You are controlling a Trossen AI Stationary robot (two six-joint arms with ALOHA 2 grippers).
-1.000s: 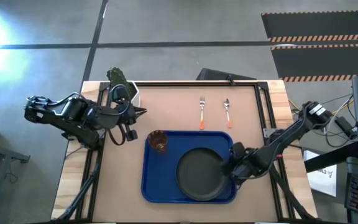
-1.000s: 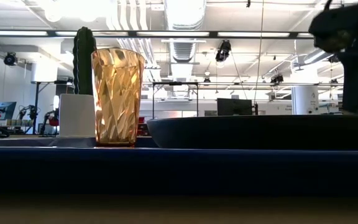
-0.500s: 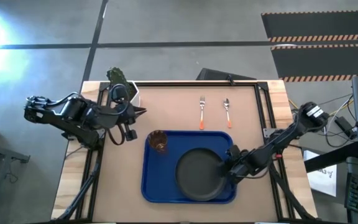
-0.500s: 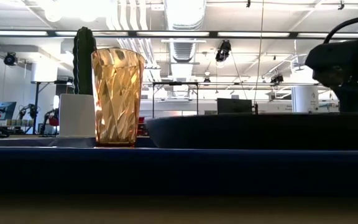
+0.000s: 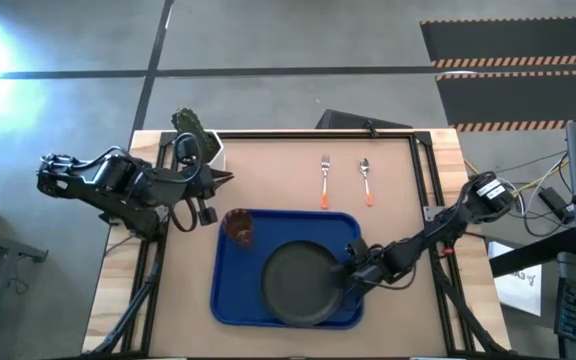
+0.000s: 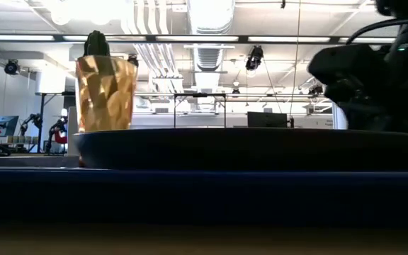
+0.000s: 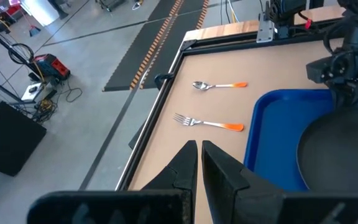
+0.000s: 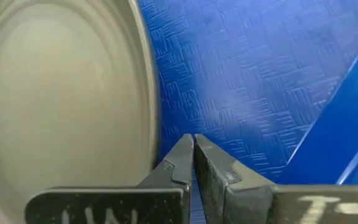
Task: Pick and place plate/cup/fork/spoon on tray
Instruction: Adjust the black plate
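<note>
- Right gripper (image 5: 351,281), fingers pressed together, sits low inside the tray (image 5: 230,300) beside the plate (image 5: 301,285), seemingly nudging it.
- Cup (image 5: 238,225) stands on tray; fork (image 5: 324,181), spoon (image 5: 366,180) await pickup.
- Left gripper (image 5: 230,179) waits closed.

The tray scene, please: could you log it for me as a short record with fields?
tray: blue, near table edge
plate: on tray
cup: upright, tray's far left corner
fork: on table beyond tray
spoon: beside fork
right tool: shut, over tray at plate's rim
left tool: shut, waiting at table's left
</note>
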